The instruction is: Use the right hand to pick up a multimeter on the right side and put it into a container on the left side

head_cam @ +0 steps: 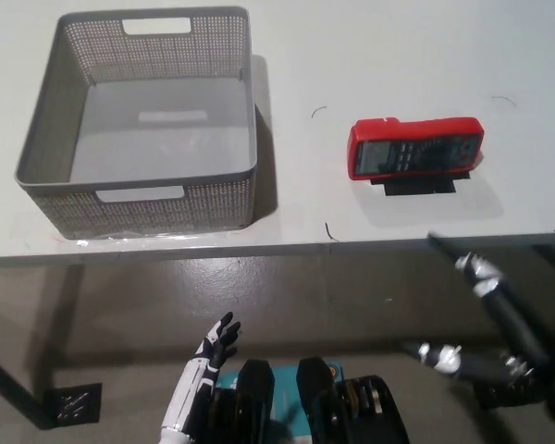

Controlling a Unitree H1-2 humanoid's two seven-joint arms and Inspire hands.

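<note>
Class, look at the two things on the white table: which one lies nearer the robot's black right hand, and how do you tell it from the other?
The red multimeter, on the table's right side, above the right hand. The grey perforated basket stands far left.

Surface: white table [370,55], front edge running across the lower middle of the view.
Left side: grey perforated basket [139,199] standing upright on it, with handle slots, open top.
Right side: red multimeter [414,148] lying on it, resting on a flat patch of black tape, well apart from the basket.
</note>
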